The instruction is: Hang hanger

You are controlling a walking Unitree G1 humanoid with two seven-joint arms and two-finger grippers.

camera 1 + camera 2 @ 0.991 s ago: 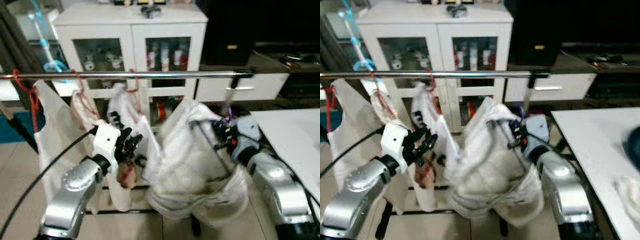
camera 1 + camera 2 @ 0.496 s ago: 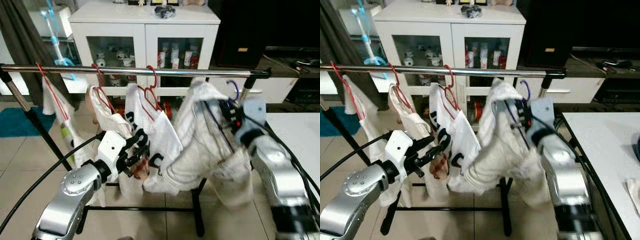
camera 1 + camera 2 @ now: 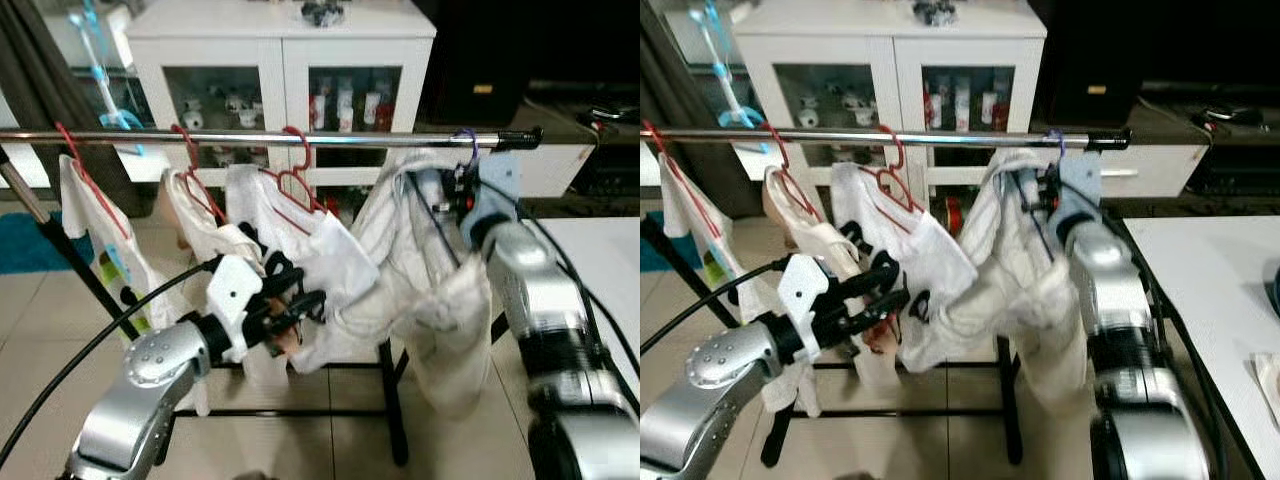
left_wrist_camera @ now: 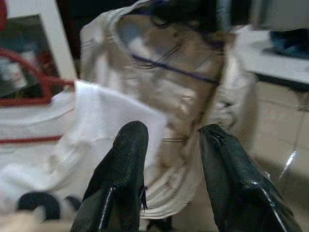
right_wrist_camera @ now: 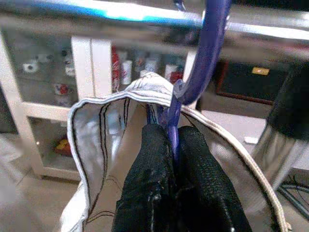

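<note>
Here the right gripper [image 5: 175, 145], pinching the purple hanger [image 5: 205, 53] by its neck, holds its hook at the rail [image 3: 300, 137], while the left gripper [image 4: 169, 145], spread, hangs lower.

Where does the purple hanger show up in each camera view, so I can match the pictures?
Left eye view: purple hanger, hook at the rail's right end, above the right claw.
Right eye view: hook on the rail, near its right end.
Left wrist view: a thin purple line inside the cream garment.
Right wrist view: centre, rising from the shut fingers.
Shared landmark: the metal rail.
</note>
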